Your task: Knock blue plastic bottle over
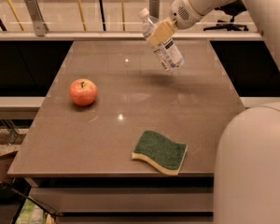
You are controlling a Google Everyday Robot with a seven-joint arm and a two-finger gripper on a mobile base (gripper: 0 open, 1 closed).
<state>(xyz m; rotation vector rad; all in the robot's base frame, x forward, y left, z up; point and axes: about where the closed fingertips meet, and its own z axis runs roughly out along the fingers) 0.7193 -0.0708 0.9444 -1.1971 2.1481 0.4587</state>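
Note:
The blue plastic bottle (170, 55) is clear with a white cap and a pale label. It hangs tilted above the far middle of the brown table (130, 115), cap to the upper left and base to the lower right, with its shadow on the tabletop below. My gripper (161, 31), with tan fingers, reaches in from the upper right and is shut on the bottle's upper half. A red apple (83, 92) sits on the table at the left, well apart from the bottle.
A green and yellow sponge (160, 151) lies near the table's front edge, right of centre. My white body (252, 171) fills the lower right. A metal railing (84, 31) runs behind the table's far edge.

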